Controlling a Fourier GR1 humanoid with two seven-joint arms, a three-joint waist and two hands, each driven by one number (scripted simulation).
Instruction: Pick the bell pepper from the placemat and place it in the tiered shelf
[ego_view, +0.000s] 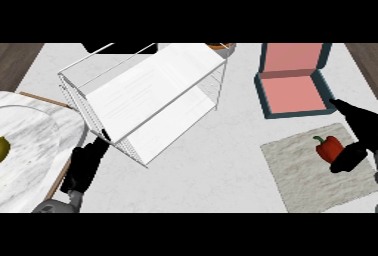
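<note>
While your right hand (353, 145) spreads open beside the pepper (329, 146) near the placemat (310, 180) edge, your left hand (87, 162) rests open below the shelf (151, 100)

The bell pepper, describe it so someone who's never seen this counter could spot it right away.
Look at the pale placemat at the counter's right, below the pink open box. The bell pepper lies near its upper right, beside the right hand. It is the only red thing, with a green stem.
</note>
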